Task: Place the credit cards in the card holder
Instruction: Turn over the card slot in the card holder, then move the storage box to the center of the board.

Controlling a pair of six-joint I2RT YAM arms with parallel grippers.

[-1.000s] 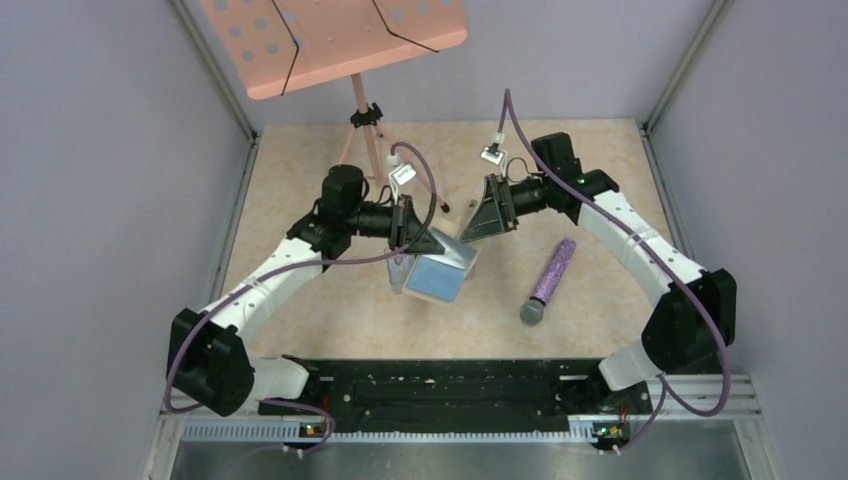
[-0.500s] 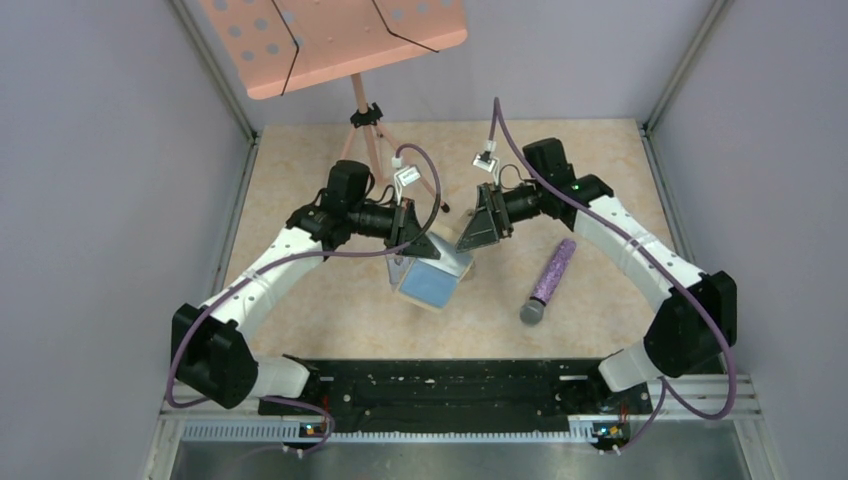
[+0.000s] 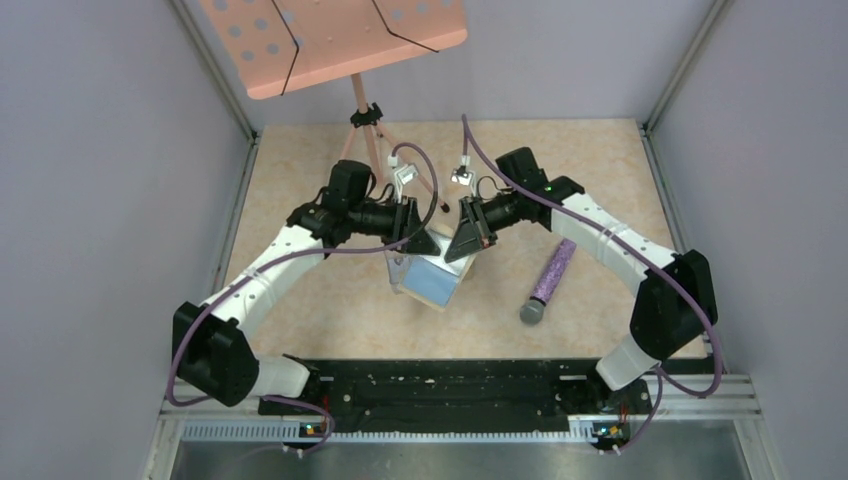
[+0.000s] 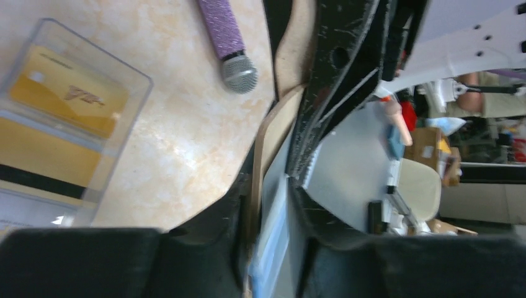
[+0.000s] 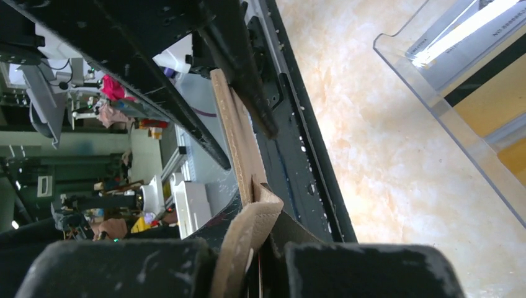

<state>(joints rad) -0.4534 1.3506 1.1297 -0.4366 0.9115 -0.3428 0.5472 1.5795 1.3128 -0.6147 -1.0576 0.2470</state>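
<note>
Two robot arms meet over the middle of a beige table (image 3: 300, 170), the card holder (image 3: 437, 281) between them with its light blue lining turned up toward the overhead camera. The right gripper (image 5: 248, 261) is pressed together on a tan flap of the wallet, pinching it between its dark pads. The left gripper (image 4: 273, 248) stands with its jaws parted, and the wallet's opposite edge sits in the gap between them. The credit cards (image 4: 62, 99) – gold ones, one with a dark stripe and a pale one – lie in a clear plastic box (image 4: 124, 139) on the table, just beside the wallet and partly under it. A purple glitter microphone (image 3: 549, 278) lies to the right – well apart from both grippers – and a pink music stand (image 3: 330, 40) rises at the far edge.
</note>
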